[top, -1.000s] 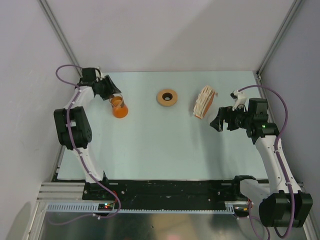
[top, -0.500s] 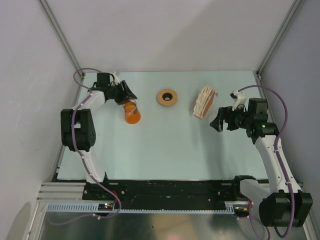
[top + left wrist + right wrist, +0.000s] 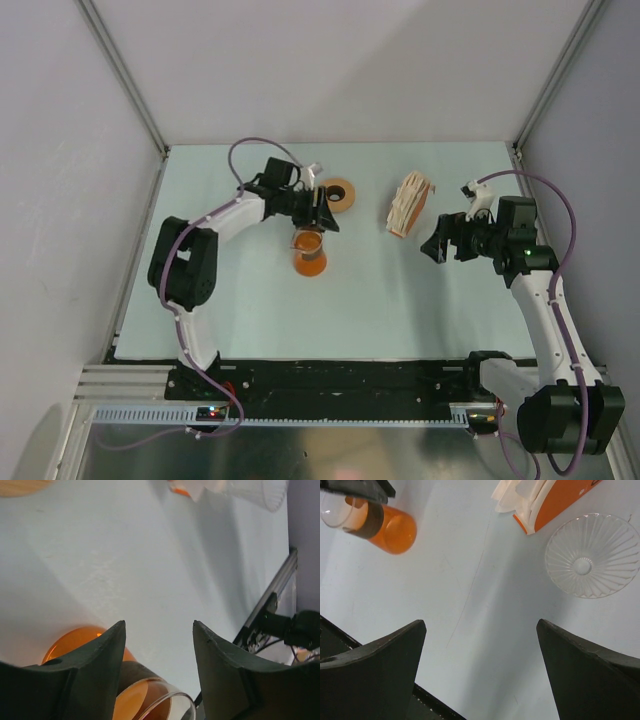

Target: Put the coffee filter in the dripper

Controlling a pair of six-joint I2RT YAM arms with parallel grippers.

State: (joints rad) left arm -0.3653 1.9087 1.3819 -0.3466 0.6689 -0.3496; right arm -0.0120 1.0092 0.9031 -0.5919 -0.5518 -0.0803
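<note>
The dripper (image 3: pixel 351 196), a tan-brown ring with a dark hole, sits at the table's back middle; its edge shows in the left wrist view (image 3: pixel 20 484). No single white coffee filter shows apart from the tan-and-white ribbed stack (image 3: pixel 410 203). My left gripper (image 3: pixel 318 215) is just left of the dripper, partly open around the neck of a clear-rimmed orange beaker (image 3: pixel 308 257), which shows between its fingertips (image 3: pixel 80 642). My right gripper (image 3: pixel 432 245) is open and empty, right of and nearer than the stack, its jaws wide over bare table (image 3: pixel 481 622).
A clear ribbed glass cone (image 3: pixel 591 555) lies on the table beside the stack (image 3: pixel 555 500), and shows in the left wrist view (image 3: pixel 260 492). The beaker also shows in the right wrist view (image 3: pixel 390 527). Grey walls and metal posts close the back and sides.
My left arm has swung from the back left corner to the middle, carrying the orange beaker up beside the dripper. The right arm has not moved.
</note>
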